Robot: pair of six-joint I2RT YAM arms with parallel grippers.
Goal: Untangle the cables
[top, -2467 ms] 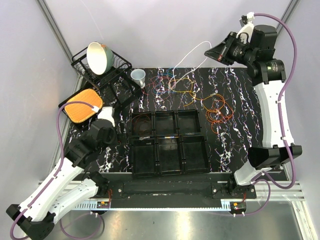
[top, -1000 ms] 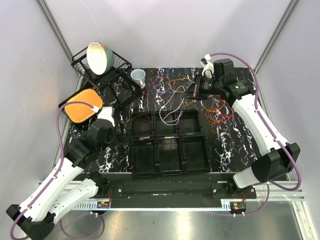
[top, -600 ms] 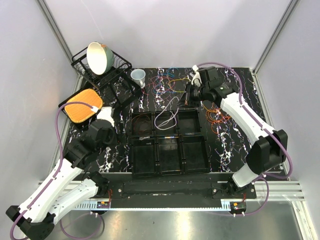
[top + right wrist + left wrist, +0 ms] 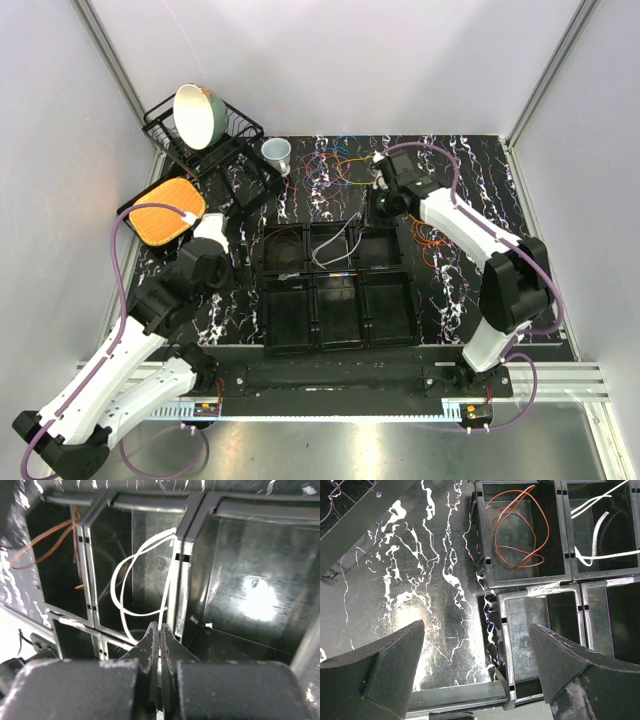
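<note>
A tangle of thin coloured cables [image 4: 335,165] lies at the back of the mat, with orange loops [image 4: 437,225] to the right. My right gripper [image 4: 378,207] is shut on a white cable [image 4: 335,247] that droops into the back middle compartment of the black tray [image 4: 340,318]. In the right wrist view the gripper [image 4: 160,629] pinches the white cable [image 4: 122,582] above the divider. A brown cable [image 4: 517,530] lies in the back left compartment. My left gripper [image 4: 477,652] is open and empty, above the tray's left edge; in the top view it [image 4: 230,265] sits left of the tray.
A wire dish rack [image 4: 230,135] with a bowl [image 4: 198,112] stands at the back left. A small cup [image 4: 277,152] stands beside it. An orange pad [image 4: 165,210] on a dark plate lies at the left edge. The tray has several compartments.
My right gripper came down from high at the back right to the tray's back row, bringing the white cable, which now hangs into the back middle compartment. The left arm has not moved.
</note>
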